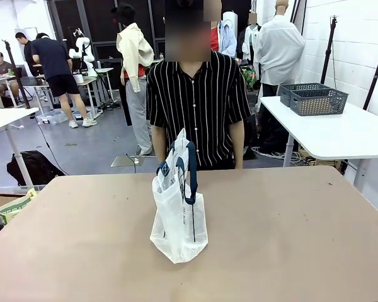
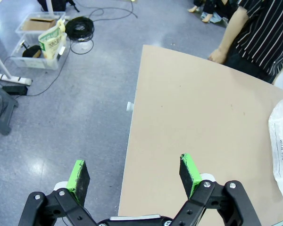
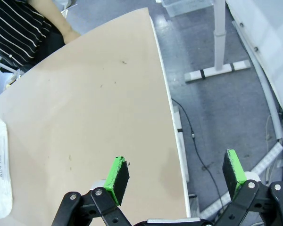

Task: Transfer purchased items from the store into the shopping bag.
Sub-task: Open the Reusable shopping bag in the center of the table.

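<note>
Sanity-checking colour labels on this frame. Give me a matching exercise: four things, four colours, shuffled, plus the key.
Things:
1. shopping bag handles
2. left end effector pads
3. person's shirt
4. tabletop

Colours:
A. green
B. light brown
C. navy blue
D. black with white stripes

Pairs: 1-C, 2-A, 3-D, 4-B.
</note>
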Tool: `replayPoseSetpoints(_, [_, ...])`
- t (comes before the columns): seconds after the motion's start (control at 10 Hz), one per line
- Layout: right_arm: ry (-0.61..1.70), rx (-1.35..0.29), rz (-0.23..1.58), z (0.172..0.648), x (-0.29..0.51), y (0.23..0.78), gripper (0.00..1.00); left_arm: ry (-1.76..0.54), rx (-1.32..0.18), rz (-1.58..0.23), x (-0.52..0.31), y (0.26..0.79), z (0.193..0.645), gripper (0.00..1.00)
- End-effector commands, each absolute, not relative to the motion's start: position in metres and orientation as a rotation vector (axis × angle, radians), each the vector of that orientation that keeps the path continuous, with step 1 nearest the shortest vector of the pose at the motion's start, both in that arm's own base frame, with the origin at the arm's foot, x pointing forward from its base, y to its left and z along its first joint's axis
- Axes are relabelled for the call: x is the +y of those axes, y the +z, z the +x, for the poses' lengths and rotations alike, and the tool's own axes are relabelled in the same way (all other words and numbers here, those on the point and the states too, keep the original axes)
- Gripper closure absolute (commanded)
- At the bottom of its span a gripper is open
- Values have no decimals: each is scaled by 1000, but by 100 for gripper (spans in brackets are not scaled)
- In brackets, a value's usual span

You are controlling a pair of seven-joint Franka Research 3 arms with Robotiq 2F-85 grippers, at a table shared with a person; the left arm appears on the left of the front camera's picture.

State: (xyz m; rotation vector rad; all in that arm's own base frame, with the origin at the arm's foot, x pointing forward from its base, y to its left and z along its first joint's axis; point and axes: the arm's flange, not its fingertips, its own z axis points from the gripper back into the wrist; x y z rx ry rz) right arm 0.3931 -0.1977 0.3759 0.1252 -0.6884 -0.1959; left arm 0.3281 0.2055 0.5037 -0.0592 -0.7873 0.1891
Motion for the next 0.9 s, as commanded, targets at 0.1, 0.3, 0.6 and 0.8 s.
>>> replayPoseSetpoints(0.1, [-196,-688,125,393,-198,376,0,195,-790,-59,206,505,327,0])
replayPoseSetpoints(0.3, [-196,-688,125,393,-198,376,0,195,-790,-59,206,505,327,0])
replayPoseSetpoints(0.6, [-196,-688,125,393,-198,376,0,189,-787,-59,205,504,328,0])
replayPoseSetpoints(0.8, [-29,-761,160,392,-130,423,0,4,-890,-110,146,534,357,0])
